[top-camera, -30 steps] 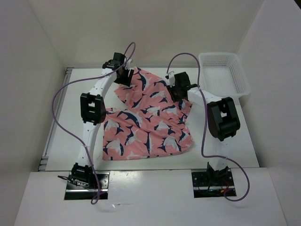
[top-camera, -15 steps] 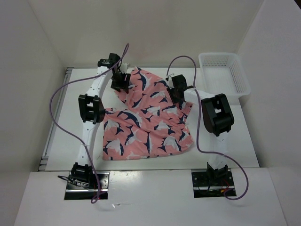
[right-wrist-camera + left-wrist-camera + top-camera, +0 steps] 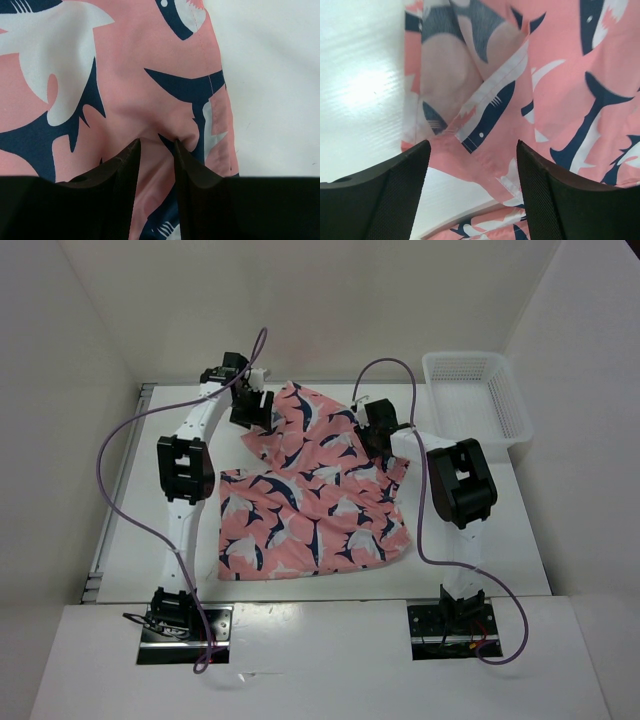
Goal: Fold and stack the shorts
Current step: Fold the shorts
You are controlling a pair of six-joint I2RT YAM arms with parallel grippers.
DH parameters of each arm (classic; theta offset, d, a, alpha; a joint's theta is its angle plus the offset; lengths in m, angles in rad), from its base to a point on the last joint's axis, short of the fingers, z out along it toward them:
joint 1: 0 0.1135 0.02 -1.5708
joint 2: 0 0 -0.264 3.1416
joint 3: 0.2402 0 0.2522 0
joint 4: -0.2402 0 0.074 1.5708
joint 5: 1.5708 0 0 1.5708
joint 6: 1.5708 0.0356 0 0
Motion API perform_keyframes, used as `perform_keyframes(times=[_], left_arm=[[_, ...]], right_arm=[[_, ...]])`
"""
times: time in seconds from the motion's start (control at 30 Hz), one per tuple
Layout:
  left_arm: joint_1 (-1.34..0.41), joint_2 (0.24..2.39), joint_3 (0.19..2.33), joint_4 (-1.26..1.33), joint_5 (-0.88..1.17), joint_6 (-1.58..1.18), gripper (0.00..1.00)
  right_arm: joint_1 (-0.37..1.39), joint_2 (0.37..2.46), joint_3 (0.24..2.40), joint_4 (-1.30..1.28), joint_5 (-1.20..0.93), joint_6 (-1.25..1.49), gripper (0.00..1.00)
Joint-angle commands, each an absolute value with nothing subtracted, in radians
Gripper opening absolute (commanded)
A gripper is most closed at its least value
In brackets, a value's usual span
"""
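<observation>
Covering the middle of the worktop (image 3: 150,530), the shorts (image 3: 310,510) are spread rumpled, with a white mesh basket (image 3: 470,390) set at the far right corner. The left fingers (image 3: 400,190) are held apart above the far left hem; the right fingers (image 3: 117,170) are part open at the cloth near the far right edge.

Nothing readable is showing in any view: no lettering, numbers, labels or brand marks. The shorts (image 3: 315,510) are carrying only a navy-and-white shark print, with no words in it.
</observation>
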State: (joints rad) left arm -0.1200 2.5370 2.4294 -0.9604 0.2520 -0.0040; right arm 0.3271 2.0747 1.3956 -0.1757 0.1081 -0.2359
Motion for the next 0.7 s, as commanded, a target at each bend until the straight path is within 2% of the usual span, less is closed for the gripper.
perform_keyframes(times=[0.0, 0.23, 0.33, 0.4, 0.43, 0.5, 0.57, 0.63, 0.67], left_arm=[[-0.132, 2.462, 2.439, -0.881, 0.230, 0.000, 0.77], [-0.141, 2.569, 2.450, -0.962, 0.127, 0.000, 0.77], [-0.141, 2.579, 2.404, -0.971, 0.127, 0.000, 0.72], [-0.141, 2.589, 2.404, -0.971, 0.138, 0.000, 0.61], [-0.141, 2.589, 2.404, -0.971, 0.152, 0.000, 0.48], [-0.141, 2.579, 2.404, -0.971, 0.164, 0.000, 0.36], [-0.141, 2.553, 2.366, -0.960, 0.175, 0.000, 0.19], [-0.141, 2.510, 2.273, -0.917, 0.175, 0.000, 0.13], [-0.141, 2.469, 2.234, -0.901, 0.166, 0.000, 0.07]], right_arm=[[0.324, 2.085, 1.371, -0.140, 0.138, -0.270, 0.39], [0.324, 2.085, 1.384, -0.140, 0.127, -0.293, 0.39], [0.324, 2.094, 1.394, -0.140, 0.127, -0.302, 0.39], [0.324, 2.094, 1.394, -0.140, 0.127, -0.311, 0.39], [0.324, 2.094, 1.394, -0.140, 0.127, -0.311, 0.39], [0.324, 2.094, 1.384, -0.140, 0.127, -0.330, 0.39], [0.324, 2.094, 1.370, -0.127, 0.137, -0.342, 0.39], [0.324, 2.094, 1.339, -0.117, 0.164, -0.354, 0.39], [0.324, 2.094, 1.339, -0.107, 0.164, -0.368, 0.38]])
